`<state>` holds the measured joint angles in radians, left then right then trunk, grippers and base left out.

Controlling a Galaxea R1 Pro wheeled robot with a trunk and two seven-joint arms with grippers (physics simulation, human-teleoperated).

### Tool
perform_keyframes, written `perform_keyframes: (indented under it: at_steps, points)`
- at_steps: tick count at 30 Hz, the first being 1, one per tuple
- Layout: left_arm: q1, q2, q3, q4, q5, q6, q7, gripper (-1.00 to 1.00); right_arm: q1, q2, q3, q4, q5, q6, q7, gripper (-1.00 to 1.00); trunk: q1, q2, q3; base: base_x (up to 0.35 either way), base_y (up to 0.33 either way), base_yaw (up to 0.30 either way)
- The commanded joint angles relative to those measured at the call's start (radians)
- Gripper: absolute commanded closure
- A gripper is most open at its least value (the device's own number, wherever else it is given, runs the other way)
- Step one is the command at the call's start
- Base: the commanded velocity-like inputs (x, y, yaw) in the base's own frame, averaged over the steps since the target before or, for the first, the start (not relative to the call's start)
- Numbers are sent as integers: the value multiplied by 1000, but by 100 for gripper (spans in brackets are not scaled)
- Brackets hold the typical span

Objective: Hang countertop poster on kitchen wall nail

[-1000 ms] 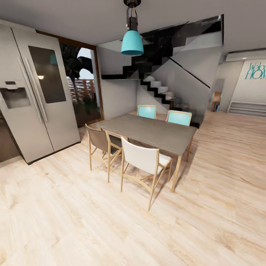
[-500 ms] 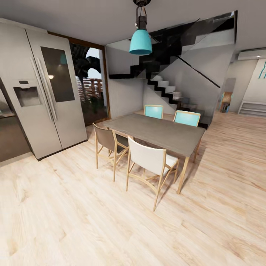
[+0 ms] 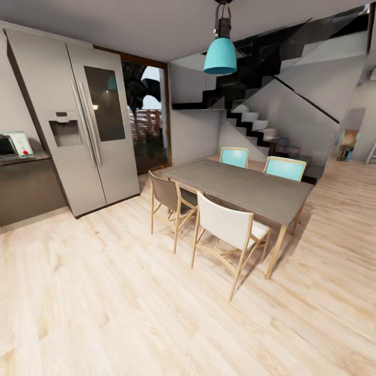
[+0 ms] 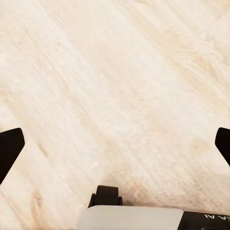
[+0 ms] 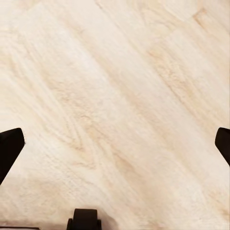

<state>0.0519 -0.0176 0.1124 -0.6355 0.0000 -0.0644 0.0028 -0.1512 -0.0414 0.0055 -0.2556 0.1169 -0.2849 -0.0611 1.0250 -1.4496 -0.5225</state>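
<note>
1. I am in transit, and from the head view I take the fridge [image 3: 78,125] as my landmark. It stands tall and double-doored against the wall, and everything else I place against it.

2. Just beside the fridge, on the side away from the dining table [image 3: 245,187], a dark counter run begins. Its tabletop [image 3: 23,158] carries a pale appliance [image 3: 20,142] with something red at its foot. I judge this to be an end of the kitchen countertop.

3. The poster is not on that visible stretch. I expect it lies farther along, past the fridge, so I cannot say where it rests.

4. The dining table stands well apart from the fridge, across open wooden floor [image 3: 130,313], with four chairs tucked around it and a teal pendant lamp [image 3: 220,55] overhead. It is an obstacle to skirt, not a goal.

5. The left end effector [image 4: 115,143] hangs over bare floorboards with its dark fingertips at the far edges of its wrist view: spread wide, holding nothing.

6. The right end effector [image 5: 115,143] reads the same, parted fully and empty above the planks. I judge both arms are kept low and unloaded for travel.

7. No wall nail is visible near the fridge from here.
</note>
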Motion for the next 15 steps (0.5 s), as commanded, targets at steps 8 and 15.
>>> perform_keyframes:
  at_steps: [8, 15]
  points:
    - [0, -1, 3, -1, 0, -2, 0, -100, -1, 0, 1, 1, 10, -3, -6, -100, 0, 0, -6, 0, 0, 248]
    - [0, -1, 3, -1, 0, -2, 0, -100, -1, 0, 1, 1, 10, -3, -7, -100, 0, 0, -11, 0, 0, 249]
